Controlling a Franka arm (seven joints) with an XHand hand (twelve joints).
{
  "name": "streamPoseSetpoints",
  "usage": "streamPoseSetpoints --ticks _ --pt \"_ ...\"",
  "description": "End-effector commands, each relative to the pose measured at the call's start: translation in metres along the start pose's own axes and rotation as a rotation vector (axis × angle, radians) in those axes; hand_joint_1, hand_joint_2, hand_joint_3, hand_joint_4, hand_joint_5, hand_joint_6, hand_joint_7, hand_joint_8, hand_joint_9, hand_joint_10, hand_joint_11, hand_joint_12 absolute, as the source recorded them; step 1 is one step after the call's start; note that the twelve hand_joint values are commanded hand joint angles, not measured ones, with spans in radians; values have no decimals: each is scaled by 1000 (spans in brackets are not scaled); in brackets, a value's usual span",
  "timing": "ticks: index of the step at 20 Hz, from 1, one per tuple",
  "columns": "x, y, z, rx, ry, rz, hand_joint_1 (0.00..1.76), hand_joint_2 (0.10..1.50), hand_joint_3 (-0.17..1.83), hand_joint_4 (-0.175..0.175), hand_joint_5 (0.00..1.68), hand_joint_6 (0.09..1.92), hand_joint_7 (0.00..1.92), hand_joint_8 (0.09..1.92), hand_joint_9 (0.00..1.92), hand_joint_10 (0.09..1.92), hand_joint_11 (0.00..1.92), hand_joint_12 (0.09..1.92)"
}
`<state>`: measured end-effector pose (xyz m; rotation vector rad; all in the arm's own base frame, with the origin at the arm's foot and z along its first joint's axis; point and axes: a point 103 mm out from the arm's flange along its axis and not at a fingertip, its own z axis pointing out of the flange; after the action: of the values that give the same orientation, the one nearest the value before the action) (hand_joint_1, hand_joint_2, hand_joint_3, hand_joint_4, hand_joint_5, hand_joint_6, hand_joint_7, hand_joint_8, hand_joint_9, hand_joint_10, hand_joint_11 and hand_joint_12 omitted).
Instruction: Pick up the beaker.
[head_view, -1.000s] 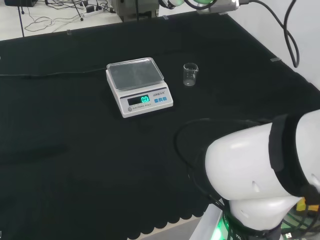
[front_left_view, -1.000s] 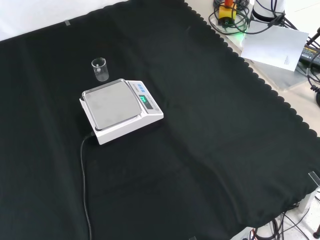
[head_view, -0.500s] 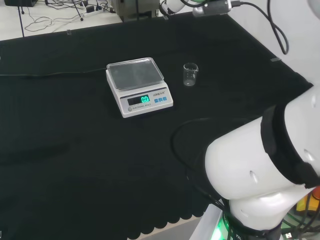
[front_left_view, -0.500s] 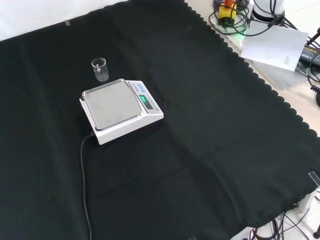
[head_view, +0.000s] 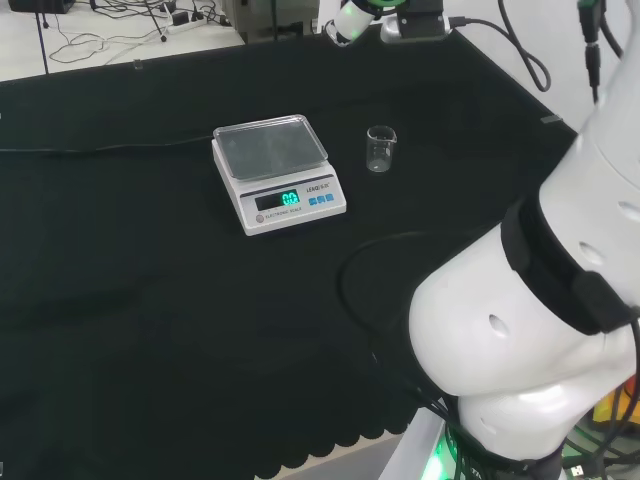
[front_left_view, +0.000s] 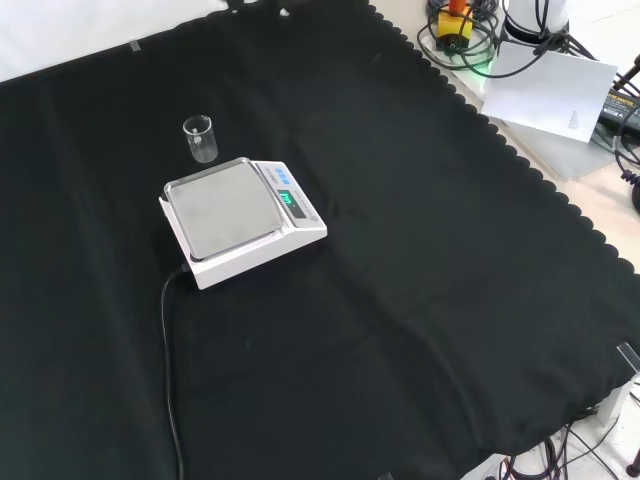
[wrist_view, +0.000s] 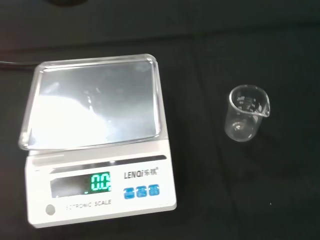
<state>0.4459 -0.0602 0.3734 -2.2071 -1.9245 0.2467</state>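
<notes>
A small clear glass beaker (head_view: 380, 148) stands upright and empty on the black cloth, just right of the scale in the head view. In the front view the beaker (front_left_view: 200, 138) stands behind the scale's far left corner. The wrist view looks down on the beaker (wrist_view: 246, 114) from well above, its spout rim and printed marks plain. The arm's far end (head_view: 400, 20) hangs at the head view's top edge, beyond the beaker and high over the cloth. Nothing touches the beaker.
A white digital scale (head_view: 277, 172) with a bare steel pan and lit green display sits beside the beaker; its cable (front_left_view: 167, 370) runs off over the cloth. The arm's big white links (head_view: 530, 330) stand at the head view's right. Paper and cables (front_left_view: 550, 90) lie off the bench.
The arm's white links have swung upward in the head view, and its far end has come a little lower at the top edge. Beaker and scale have stayed put.
</notes>
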Motion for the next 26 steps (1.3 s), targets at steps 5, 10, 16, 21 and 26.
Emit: streamPoseSetpoints --ticks 5,10,16,21,26 --pt "-49 72 41 19 54 51 676 765 541 0 638 602 498 634 592 706 98 1463" --pt "-65 101 64 48 99 41 683 765 540 -2 641 605 498 635 585 707 93 1462" --pt "-76 143 87 78 118 37 686 766 539 -6 641 610 498 636 582 712 91 1462" --pt "-80 179 104 110 96 27 691 767 538 -10 642 614 498 636 579 715 89 1462" --pt "-77 204 123 156 106 39 695 767 538 -12 643 619 497 637 577 718 88 1462"
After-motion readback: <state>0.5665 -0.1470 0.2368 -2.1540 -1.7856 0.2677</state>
